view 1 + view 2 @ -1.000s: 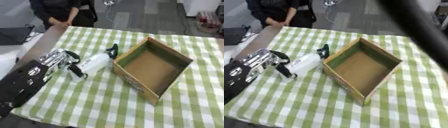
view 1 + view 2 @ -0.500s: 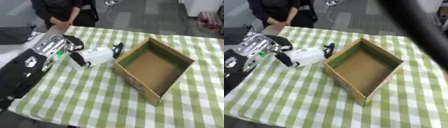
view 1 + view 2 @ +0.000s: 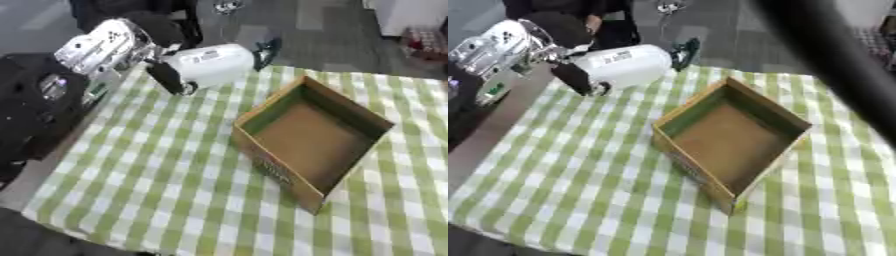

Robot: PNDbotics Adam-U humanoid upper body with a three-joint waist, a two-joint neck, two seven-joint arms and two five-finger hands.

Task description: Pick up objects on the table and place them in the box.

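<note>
The left robot hand is up in the far-left corner, silver and black, its dark fingers curled round a white bottle. The bottle hangs in the air, tipped on its side, its dark green cap pointing right toward the box, and it is clear of the cloth. It sits just beyond the far-left edge of the box, not over the opening. The box is open-topped cardboard, set askew on the bench, and its brown floor shows nothing inside.

The bench wears a green-and-white checked cloth, which runs wide and bare to the near left of the box. A grey strip of bare edge shows along the left side. Beyond the bench lies a grey floor, with something reddish at the far right, too blurred to name. A person in dark clothes sits at the far edge, right behind the robot hand.

In the right eye view a thick dark bar slants across the upper right, perhaps the right arm, and covers part of the cloth there. No right robot hand shows.
</note>
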